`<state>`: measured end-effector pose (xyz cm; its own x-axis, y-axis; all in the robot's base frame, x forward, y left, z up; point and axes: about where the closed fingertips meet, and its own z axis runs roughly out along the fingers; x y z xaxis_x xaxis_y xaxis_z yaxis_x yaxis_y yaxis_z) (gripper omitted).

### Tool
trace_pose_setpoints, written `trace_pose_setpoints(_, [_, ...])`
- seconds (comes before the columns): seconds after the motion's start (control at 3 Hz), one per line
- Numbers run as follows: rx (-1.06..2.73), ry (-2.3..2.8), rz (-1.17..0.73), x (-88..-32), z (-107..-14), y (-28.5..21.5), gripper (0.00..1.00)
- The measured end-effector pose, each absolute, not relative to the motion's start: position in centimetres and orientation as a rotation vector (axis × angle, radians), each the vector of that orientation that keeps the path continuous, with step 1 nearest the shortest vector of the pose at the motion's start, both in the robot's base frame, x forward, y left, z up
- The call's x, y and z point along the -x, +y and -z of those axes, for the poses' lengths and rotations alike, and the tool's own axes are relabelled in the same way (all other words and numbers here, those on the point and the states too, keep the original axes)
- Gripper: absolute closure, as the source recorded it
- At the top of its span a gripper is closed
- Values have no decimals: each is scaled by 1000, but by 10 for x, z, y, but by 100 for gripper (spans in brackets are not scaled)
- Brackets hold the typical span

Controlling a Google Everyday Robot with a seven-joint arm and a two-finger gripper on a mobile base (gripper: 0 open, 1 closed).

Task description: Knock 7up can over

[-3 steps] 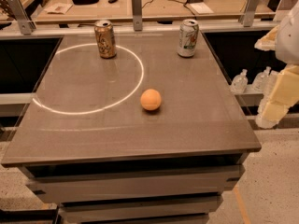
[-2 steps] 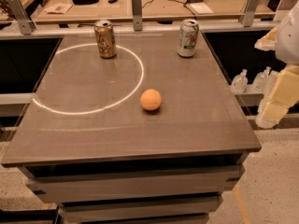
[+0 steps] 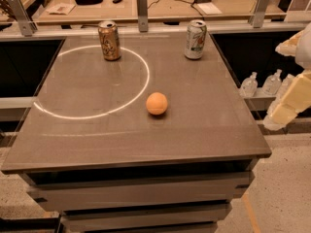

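Note:
The 7up can (image 3: 195, 39), pale silver-white with green lettering and a silver top, stands upright near the far right corner of the grey table (image 3: 97, 140). My gripper (image 3: 286, 106) shows as pale cream fingers at the right edge of the view, off the table's right side, well in front and to the right of the can, not touching anything.
A gold-brown can (image 3: 110, 41) stands upright at the far left, on a ring of light. An orange ball (image 3: 157, 103) lies near the table's middle. Several small plastic bottles (image 3: 265, 84) stand on a low shelf to the right. A cluttered workbench (image 3: 165, 4) runs behind.

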<state>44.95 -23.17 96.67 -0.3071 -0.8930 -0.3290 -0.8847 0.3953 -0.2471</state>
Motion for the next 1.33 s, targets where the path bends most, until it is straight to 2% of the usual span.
trace_pose_setpoints(0.67, [1226,2076,-280,-492,-931,-275,0])
trace_pose_setpoints(1.0, [1130,1921,-469,-518,-918,-281,0])
trace_pose_setpoints(1.33, [1027,1864,-551,-567,-895,-274,0])
